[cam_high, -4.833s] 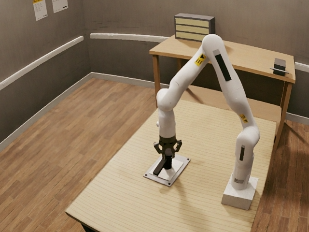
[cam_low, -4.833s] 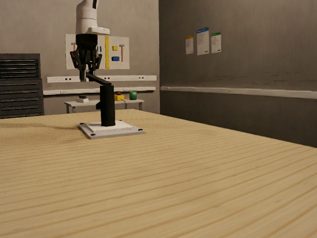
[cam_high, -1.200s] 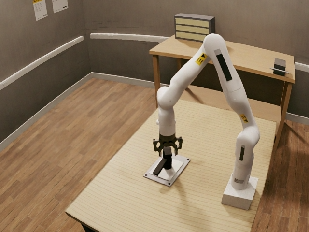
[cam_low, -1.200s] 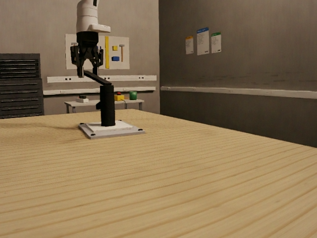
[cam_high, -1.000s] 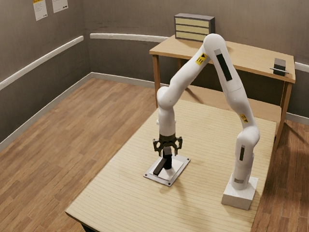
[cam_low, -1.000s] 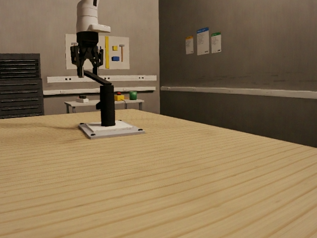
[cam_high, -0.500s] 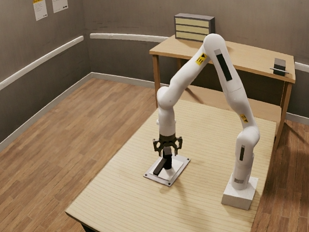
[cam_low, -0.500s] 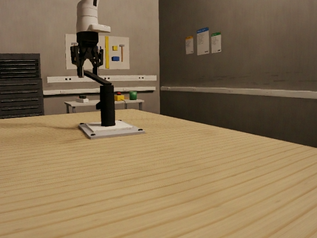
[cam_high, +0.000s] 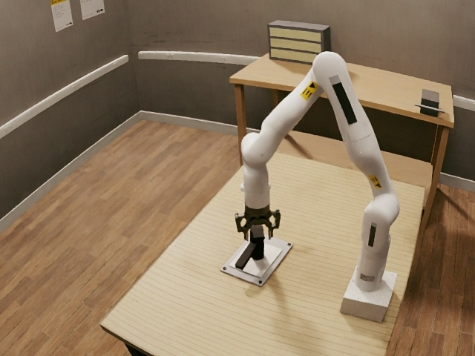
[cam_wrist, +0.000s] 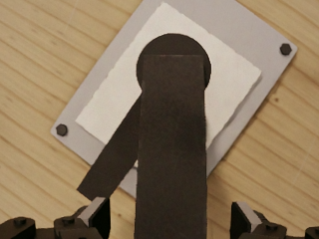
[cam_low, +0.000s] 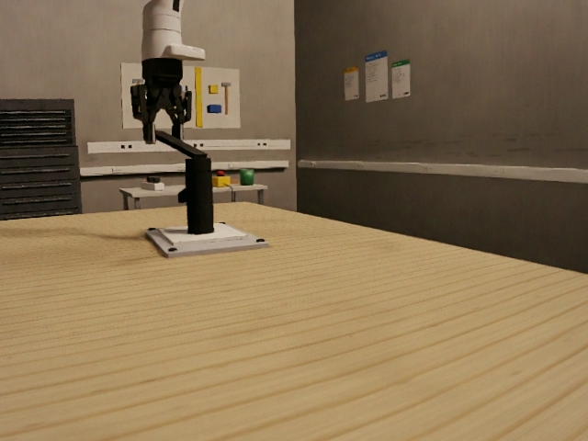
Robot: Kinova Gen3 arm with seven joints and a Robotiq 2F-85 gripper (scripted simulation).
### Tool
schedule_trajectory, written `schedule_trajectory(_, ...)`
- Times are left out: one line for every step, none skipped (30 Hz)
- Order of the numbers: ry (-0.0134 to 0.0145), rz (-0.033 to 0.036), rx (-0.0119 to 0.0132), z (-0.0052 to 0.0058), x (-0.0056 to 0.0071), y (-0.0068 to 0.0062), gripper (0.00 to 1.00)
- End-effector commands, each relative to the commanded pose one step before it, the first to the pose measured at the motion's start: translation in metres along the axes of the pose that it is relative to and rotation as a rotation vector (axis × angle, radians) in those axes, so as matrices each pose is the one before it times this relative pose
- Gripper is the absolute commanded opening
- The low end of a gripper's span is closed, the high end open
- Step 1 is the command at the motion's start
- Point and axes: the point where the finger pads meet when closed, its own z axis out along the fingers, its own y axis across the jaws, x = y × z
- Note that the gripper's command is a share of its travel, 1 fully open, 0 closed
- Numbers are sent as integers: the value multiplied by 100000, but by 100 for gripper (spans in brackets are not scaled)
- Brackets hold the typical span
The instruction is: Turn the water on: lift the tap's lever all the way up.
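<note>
The black tap point(cam_high: 258, 247) point(cam_low: 198, 199) stands upright on a white pad on a grey base plate point(cam_high: 264, 279) point(cam_low: 209, 245) point(cam_wrist: 259, 35). Its flat lever point(cam_low: 183, 145) point(cam_wrist: 171, 149) slopes upward from the top of the post. A thin spout point(cam_high: 244, 256) point(cam_wrist: 112, 159) points out low over the plate. My gripper point(cam_high: 257, 233) point(cam_low: 163, 135) point(cam_wrist: 169, 218) points straight down over the lever's raised free end. It is open, with one finger on each side of the lever and a gap on both sides. It holds nothing.
The plate sits near the middle of the slatted wooden table point(cam_high: 306, 214) point(cam_low: 332, 332). The arm's white base block point(cam_high: 368, 300) stands at the right edge. Behind is a second table point(cam_high: 383, 87) with a drawer box point(cam_high: 298, 41) and a small black object point(cam_high: 429, 101).
</note>
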Motion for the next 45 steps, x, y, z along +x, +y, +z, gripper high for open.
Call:
schedule_trajectory(95, 0, 140, -91, 20, -42, 75)
schedule_trajectory(0, 0, 0, -38, 0, 0, 75)
schedule_trajectory(0, 0, 0, -54, 0, 0, 75)
schedule_trajectory(0, 0, 0, -72, 0, 0, 75)
schedule_trajectory(0, 0, 0, -91, 0, 0, 75)
schedule_trajectory(-1, 0, 0, -111, 0, 0, 75)
schedule_trajectory(0, 0, 0, -131, 0, 0, 75)
schedule_trajectory(1, 1, 0, -150, 1, 0, 75)
schedule_trajectory(0, 0, 0, 0, 0, 0, 75)
schedule_trajectory(0, 0, 0, 0, 0, 0, 75)
schedule_trajectory(0, 0, 0, -170, 0, 0, 75)
schedule_trajectory(-1, -1, 0, -189, 0, 0, 75)
schedule_trajectory(1, 1, 0, -207, 1, 0, 75)
schedule_trajectory(-1, -1, 0, -224, -1, 1, 75)
schedule_trajectory(1, 1, 0, -239, 1, 0, 75)
schedule_trajectory(-1, -1, 0, -253, -1, 0, 75)
schedule_trajectory(1, 1, 0, -264, 1, 0, 75)
schedule_trajectory(-1, -1, 0, -275, -1, 1, 75)
schedule_trajectory(1, 1, 0, -282, 1, -1, 75)
schedule_trajectory(-1, -1, 0, -288, 0, 0, 75)
schedule_trajectory(0, 0, 0, -291, 0, 0, 75)
schedule_trajectory(0, 0, 0, -291, 0, 0, 75)
schedule_trajectory(-1, -1, 0, -290, -1, 0, 75)
schedule_trajectory(1, 1, 0, -286, 1, 0, 75)
schedule_trajectory(-1, -1, 0, -281, -1, 0, 75)
schedule_trajectory(0, 0, 0, 0, 0, 0, 75)
schedule_trajectory(0, 0, 0, 0, 0, 0, 75)
schedule_trajectory(1, 1, 0, -272, 1, 0, 75)
schedule_trajectory(-1, -1, 0, -263, -1, 0, 75)
schedule_trajectory(1, 1, 0, -250, 1, 0, 75)
schedule_trajectory(-1, -1, 0, -237, -1, 0, 75)
schedule_trajectory(1, 1, 0, -221, 1, 0, 75)
schedule_trajectory(-1, -1, 0, -205, -1, 0, 75)
schedule_trajectory(1, 1, 0, -186, 1, 0, 75)
schedule_trajectory(0, 0, 0, -168, 0, 0, 75)
schedule_trajectory(-1, -1, 0, -148, -1, 0, 75)
schedule_trajectory(1, 0, 0, -128, 0, 0, 75)
schedule_trajectory(0, 0, 0, -109, 0, 0, 75)
schedule_trajectory(0, 0, 0, -89, 0, 0, 75)
schedule_trajectory(0, 0, 0, -71, 0, 0, 75)
schedule_trajectory(0, 0, 0, -53, 0, 0, 75)
schedule_trajectory(0, 0, 0, -38, 0, 0, 75)
schedule_trajectory(0, 0, 0, 0, 0, 0, 75)
schedule_trajectory(0, 0, 0, 0, 0, 0, 75)
schedule_trajectory(0, 0, 0, -24, 0, 0, 75)
